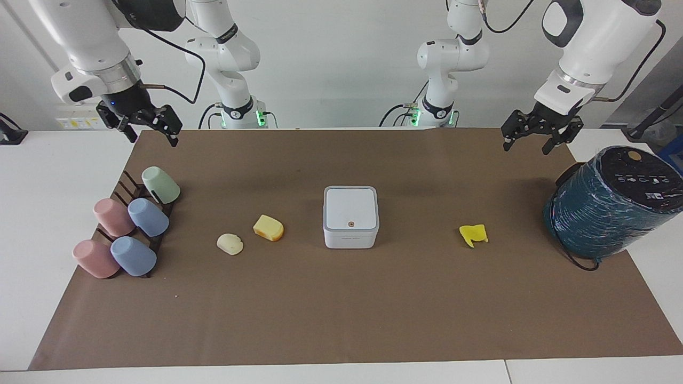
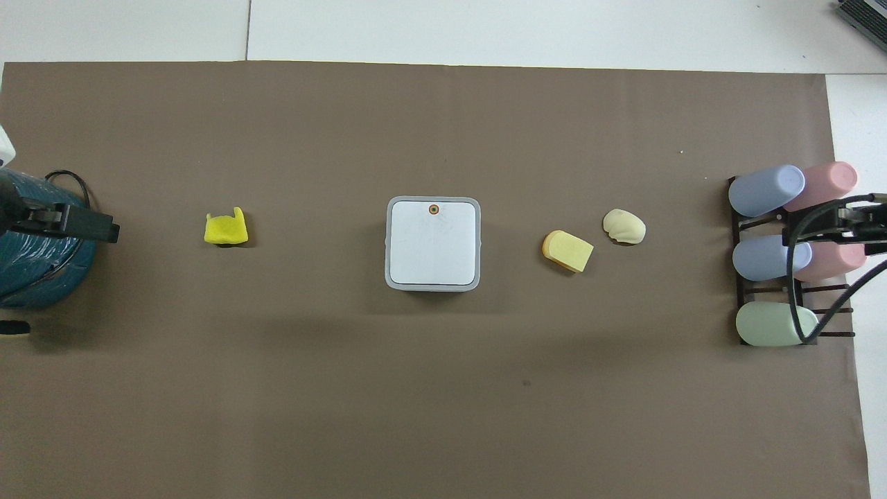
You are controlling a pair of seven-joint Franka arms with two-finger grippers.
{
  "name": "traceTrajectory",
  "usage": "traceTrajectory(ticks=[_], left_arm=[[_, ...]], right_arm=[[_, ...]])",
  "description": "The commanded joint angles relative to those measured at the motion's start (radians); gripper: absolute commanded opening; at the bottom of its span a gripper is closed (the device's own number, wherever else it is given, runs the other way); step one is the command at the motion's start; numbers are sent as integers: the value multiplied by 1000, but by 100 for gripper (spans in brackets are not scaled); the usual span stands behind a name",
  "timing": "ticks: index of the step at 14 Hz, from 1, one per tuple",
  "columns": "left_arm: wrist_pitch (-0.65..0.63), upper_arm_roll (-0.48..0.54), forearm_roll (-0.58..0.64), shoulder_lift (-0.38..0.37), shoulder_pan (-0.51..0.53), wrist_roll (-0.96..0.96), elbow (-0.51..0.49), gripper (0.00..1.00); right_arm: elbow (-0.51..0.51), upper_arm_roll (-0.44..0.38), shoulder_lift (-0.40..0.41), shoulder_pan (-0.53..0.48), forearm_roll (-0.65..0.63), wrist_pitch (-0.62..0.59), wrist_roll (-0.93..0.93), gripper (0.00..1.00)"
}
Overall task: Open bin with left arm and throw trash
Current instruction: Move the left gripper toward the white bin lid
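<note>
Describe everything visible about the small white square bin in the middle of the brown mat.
The small white square bin looks like smooth plastic, with rounded corners and a grey-edged lid, which is shut flat. A red-ringed round button sits at the lid's edge farther from the robots. The bin stands upright on the brown mat, nothing touching it.

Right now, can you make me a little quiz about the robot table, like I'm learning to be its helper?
1. True or false: the bin has its lid shut.
2. How many pieces of trash lie on the brown mat?
3. Which piece lies toward the left arm's end of the table? A) the cream lump B) the orange wedge C) the yellow scrap

Key: 1. True. 2. Three. 3. C. The left hand and the right hand both hang open and empty above the mat's edge nearest the robots.
</note>
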Motion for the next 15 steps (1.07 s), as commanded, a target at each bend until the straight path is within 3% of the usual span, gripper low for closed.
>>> traceTrajectory(ticks=[1, 5, 8, 12, 15], left_arm=[[13, 4, -13, -19, 5, 10, -15, 100], [93, -2, -4, -10, -16, 8, -17, 100], [131, -2, 2, 3, -88, -3, -18, 100], [211, -2, 20, 67, -199, -145, -15, 100], [255, -2, 37, 125, -268, -225, -9, 92]], right_arm=[[9, 3, 3, -7, 2, -4, -10, 100], [9, 3, 2, -12, 2, -13, -13, 100], [9, 3, 2, -7, 4, -11, -18, 100], [9, 3, 2, -6, 5, -11, -18, 100], [9, 4, 2, -6, 5, -11, -18, 100]])
